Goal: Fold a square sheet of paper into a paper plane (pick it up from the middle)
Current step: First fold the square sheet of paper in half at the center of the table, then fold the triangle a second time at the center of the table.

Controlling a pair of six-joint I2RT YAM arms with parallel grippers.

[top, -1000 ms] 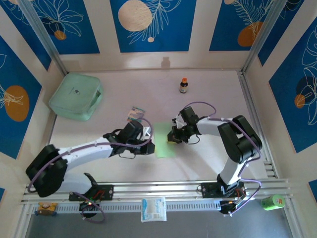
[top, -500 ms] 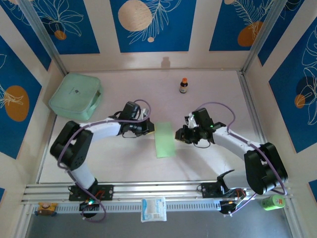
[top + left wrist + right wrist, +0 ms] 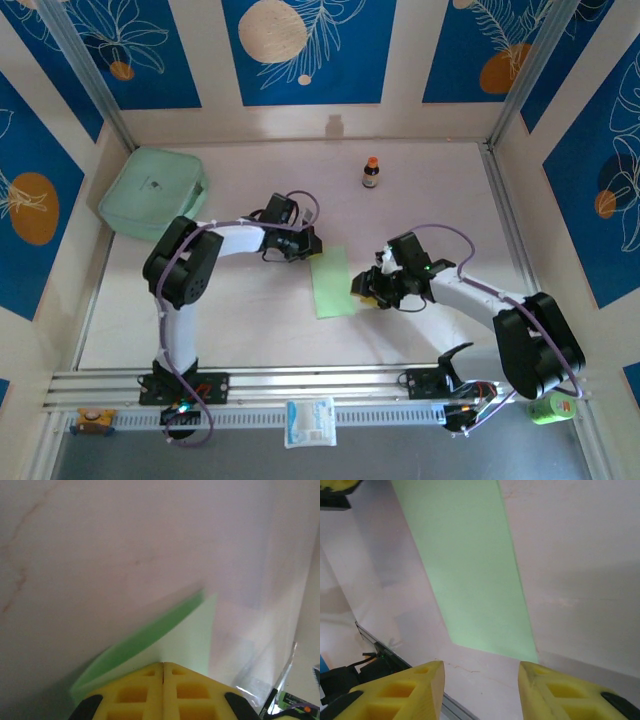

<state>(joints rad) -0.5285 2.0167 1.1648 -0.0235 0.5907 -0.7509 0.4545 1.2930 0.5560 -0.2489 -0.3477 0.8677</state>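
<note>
So from overhead the square sheet of paper lies folded narrow, mid table; wrist cams add more — left gripper pinched shut at its corner; right gripper spread, beside its edge

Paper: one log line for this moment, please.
paper: folded, on table | left gripper: shut, by its corner | right gripper: open, beside it
</note>
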